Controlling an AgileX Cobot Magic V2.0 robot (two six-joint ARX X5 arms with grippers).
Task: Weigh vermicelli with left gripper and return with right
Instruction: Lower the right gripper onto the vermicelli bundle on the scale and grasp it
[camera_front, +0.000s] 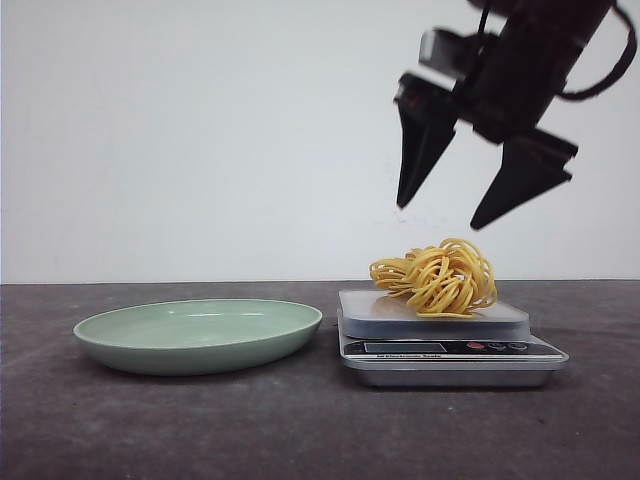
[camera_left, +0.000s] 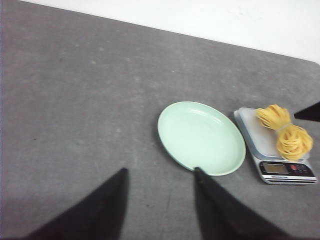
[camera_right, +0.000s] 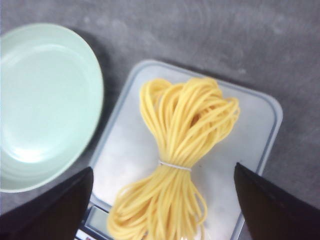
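Observation:
The vermicelli (camera_front: 437, 277), a yellow bundle of looped strands tied round its middle, lies on the platform of a small silver scale (camera_front: 440, 335). My right gripper (camera_front: 438, 217) hangs open just above it, one black finger to each side, touching nothing. From the right wrist the vermicelli (camera_right: 181, 150) shows between the spread fingers, on the scale (camera_right: 255, 150). My left gripper (camera_left: 160, 172) is open and empty, high over the bare table short of the pale green plate (camera_left: 201, 137). It is out of the front view. The vermicelli (camera_left: 286, 132) shows far off there.
The pale green plate (camera_front: 200, 335) stands empty left of the scale, a small gap between them. The scale's display and buttons face the front edge. Dark grey tabletop runs back to a white wall.

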